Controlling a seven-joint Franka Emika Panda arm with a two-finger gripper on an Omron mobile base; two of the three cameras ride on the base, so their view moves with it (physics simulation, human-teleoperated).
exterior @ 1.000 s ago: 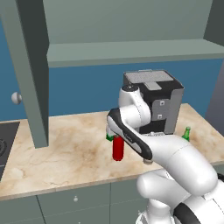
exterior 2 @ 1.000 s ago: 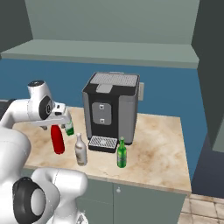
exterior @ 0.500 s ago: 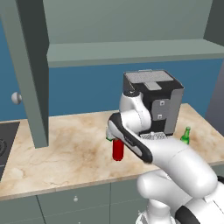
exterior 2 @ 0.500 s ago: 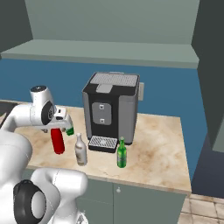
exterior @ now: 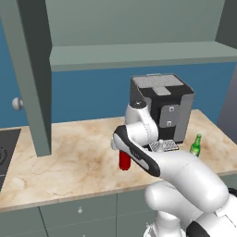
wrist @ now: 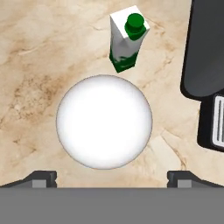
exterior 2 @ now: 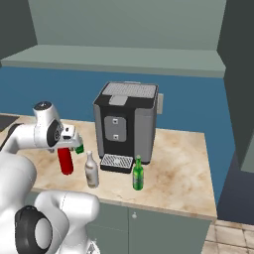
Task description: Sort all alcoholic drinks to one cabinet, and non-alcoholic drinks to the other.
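Note:
The tall red bottle (exterior 2: 65,161) stands on the counter, and its white cap (wrist: 104,121) sits right below my hand. My gripper (wrist: 111,177) hangs just above that cap, open, with a fingertip (wrist: 41,177) on either side of it and nothing held. The small green-and-white carton (wrist: 127,39) stands just beyond the red bottle. The pale bottle (exterior 2: 91,170) is by the coffee machine's tray, and the slim green bottle (exterior 2: 138,173) is in front of the machine. The cabinets stand open, with doors at the left (exterior: 32,74) and right (exterior 2: 238,74).
A black and grey coffee machine (exterior 2: 126,126) stands at the back of the marble counter (exterior: 69,162), close to the right of my hand. A stove corner (exterior: 4,148) shows at the far left. A cabinet shelf (exterior: 139,53) runs overhead.
My hand has sunk a little toward the red bottle's cap. The bottles and the carton have not moved.

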